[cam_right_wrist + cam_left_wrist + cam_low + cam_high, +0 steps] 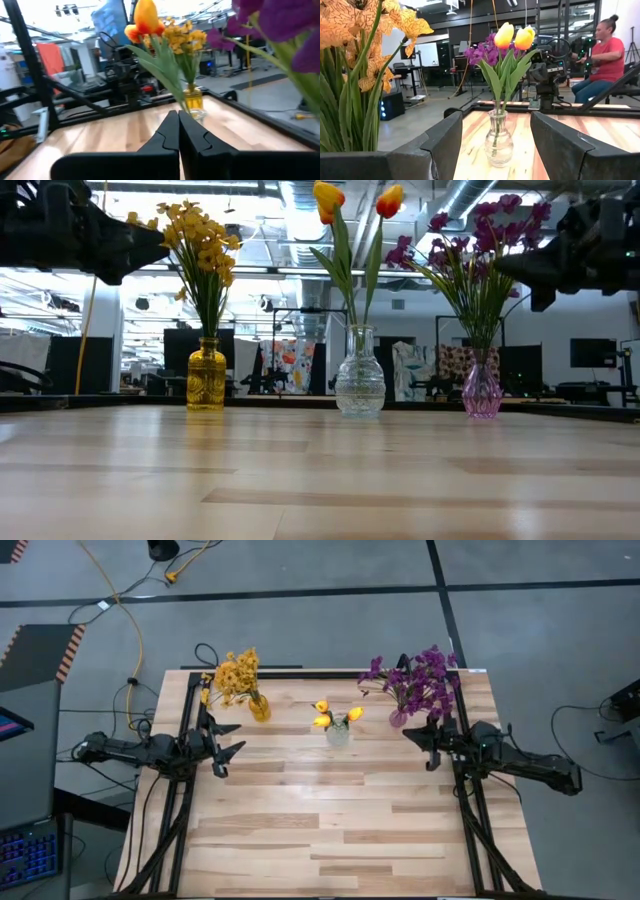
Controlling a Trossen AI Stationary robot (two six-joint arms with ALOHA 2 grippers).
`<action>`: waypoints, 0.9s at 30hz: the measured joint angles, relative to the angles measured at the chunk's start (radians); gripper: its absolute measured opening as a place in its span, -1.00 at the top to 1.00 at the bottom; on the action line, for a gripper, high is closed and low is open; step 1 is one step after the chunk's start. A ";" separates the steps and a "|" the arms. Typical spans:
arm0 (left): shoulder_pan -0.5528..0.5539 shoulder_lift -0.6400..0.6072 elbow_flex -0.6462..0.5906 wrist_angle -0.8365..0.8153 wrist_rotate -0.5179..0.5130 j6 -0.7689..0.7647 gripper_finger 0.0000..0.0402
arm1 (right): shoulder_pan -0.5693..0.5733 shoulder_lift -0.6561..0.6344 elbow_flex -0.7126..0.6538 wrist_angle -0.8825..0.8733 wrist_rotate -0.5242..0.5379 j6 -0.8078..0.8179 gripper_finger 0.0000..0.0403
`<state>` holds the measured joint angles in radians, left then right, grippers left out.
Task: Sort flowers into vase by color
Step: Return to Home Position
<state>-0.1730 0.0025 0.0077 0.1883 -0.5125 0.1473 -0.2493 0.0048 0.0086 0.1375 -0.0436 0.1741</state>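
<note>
Here we are with all three vases standing upright in a row along the table's (330, 830) back edge. Near the back-left corner we see the amber vase (259, 707) with the fluffy yellow flowers (236, 673) in it. In the middle, set a little further in from the edge, the clear vase (338, 732) holds the orange-yellow tulips (335, 715). Toward the back-right corner the pink vase (398, 718) carries the purple blooms (420, 680). Every stem we can make out sits in a vase, one colour to each, and the vases stand well apart. Now the arms: the left gripper (241, 736) hangs above the table by the left edge, near the amber vase and touching nothing. Its fingers are partly open with nothing between them. The right gripper (408, 734) hangs above the table by the right edge, just beside the pink vase. Its fingers are pressed together and hold nothing. Both point in toward the clear vase. From the left wrist we also catch a person (605, 55) in a red top, seated out beyond the table.
</note>
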 joint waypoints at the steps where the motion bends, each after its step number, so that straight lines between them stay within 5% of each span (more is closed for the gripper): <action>1: 0.000 0.000 0.000 0.000 0.000 0.004 -0.12 | 0.000 0.000 0.000 0.001 0.011 -0.010 0.89; 11: 0.000 0.000 -0.001 -0.028 -0.052 0.038 -0.12 | -0.001 0.002 -0.001 -0.099 0.126 -0.101 0.89; 27: 0.000 0.002 -0.001 -0.097 -0.078 0.028 -0.12 | -0.002 0.009 -0.002 -0.108 0.132 -0.104 0.88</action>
<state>-0.1730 0.0044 0.0071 0.0910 -0.5903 0.1754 -0.2516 0.0139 0.0071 0.0299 0.0887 0.0704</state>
